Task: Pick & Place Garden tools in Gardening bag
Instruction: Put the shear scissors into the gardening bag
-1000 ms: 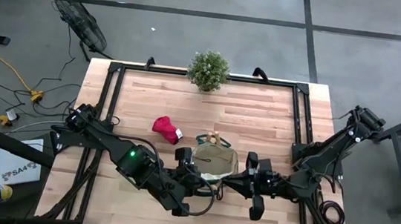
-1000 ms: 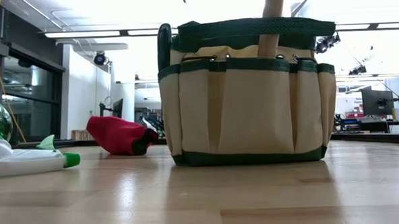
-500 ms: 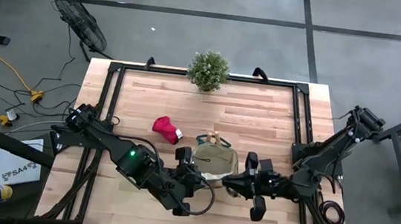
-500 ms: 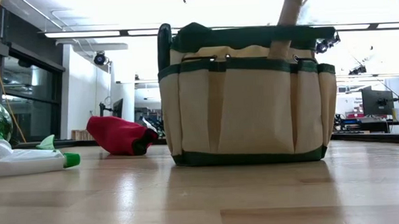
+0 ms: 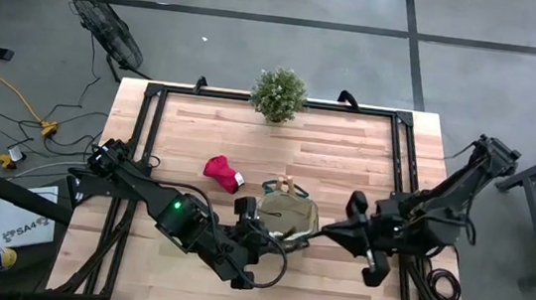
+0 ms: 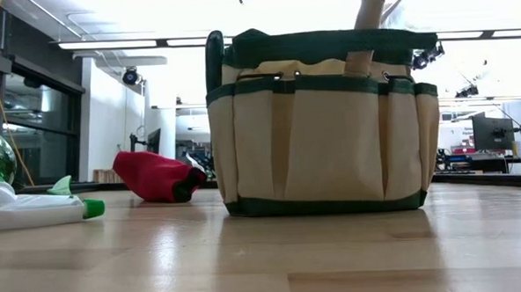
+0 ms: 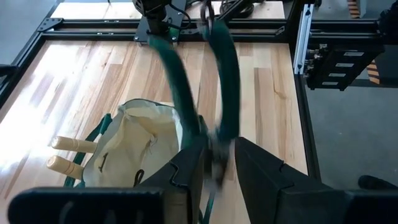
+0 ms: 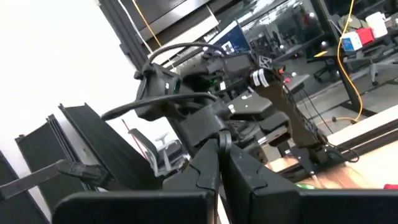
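The tan gardening bag point(image 5: 286, 214) with dark green trim stands on the table; it also shows in the low view point(image 6: 321, 126) and the left wrist view point(image 7: 134, 143). Wooden tool handles point(image 7: 71, 144) stick out of it. My left gripper point(image 5: 274, 239) is at the bag's near side, part open, letting go of green-handled pruners point(image 7: 224, 62). My right gripper point(image 5: 324, 236) is shut, right of the bag, at the pruners' handle ends. A red glove point(image 5: 221, 171) lies far left of the bag. A green spray bottle point(image 6: 34, 209) lies on its side. My left gripper has the pruners loose between its two fingers at the end where the two green handles meet point(image 7: 214, 152). The handles reach out past the fingertips toward the table's right side, in line with the fingers. The pruners are lifted clear of the table, beside the bag.
A bushy potted plant point(image 5: 279, 93) stands at the table's far edge. Black frame rails point(image 5: 401, 164) run along the table's sides. Bare wood lies between the bag and the plant.
My right gripper has drawn back from the bag toward the table's right edge. A wooden handle standing in the bag has tipped from upright to a slight slant. My left gripper has kept still but is letting go of the pruners.
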### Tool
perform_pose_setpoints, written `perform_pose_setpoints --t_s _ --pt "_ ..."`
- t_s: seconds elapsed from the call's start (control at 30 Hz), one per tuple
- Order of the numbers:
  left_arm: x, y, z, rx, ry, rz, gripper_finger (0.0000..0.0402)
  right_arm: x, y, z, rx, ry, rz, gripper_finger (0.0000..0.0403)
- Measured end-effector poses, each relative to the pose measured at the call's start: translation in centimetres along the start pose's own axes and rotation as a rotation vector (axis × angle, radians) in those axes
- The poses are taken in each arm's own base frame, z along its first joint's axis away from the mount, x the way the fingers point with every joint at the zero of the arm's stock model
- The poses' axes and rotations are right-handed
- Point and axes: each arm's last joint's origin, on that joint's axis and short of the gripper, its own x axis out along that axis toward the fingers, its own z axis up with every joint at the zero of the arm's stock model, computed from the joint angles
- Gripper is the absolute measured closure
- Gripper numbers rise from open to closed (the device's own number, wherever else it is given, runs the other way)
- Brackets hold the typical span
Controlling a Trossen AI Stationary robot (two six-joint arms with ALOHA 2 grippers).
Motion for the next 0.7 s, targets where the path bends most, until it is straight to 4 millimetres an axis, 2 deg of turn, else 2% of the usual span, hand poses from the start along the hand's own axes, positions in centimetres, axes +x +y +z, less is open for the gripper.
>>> perform_pose_setpoints --t_s 0.33,0.7 --pt "0.0 0.0 0.0 0.0 -0.001 0.002 0.0311 -3.0 0.4 3.1 -0.035 -0.041 -0.005 0.0399" --pt "-0.3 0.5 0.2 -0.007 -0.014 0.032 0.0311 -5.8 0.2 3.9 -0.089 0.006 -0.12 0.0399"
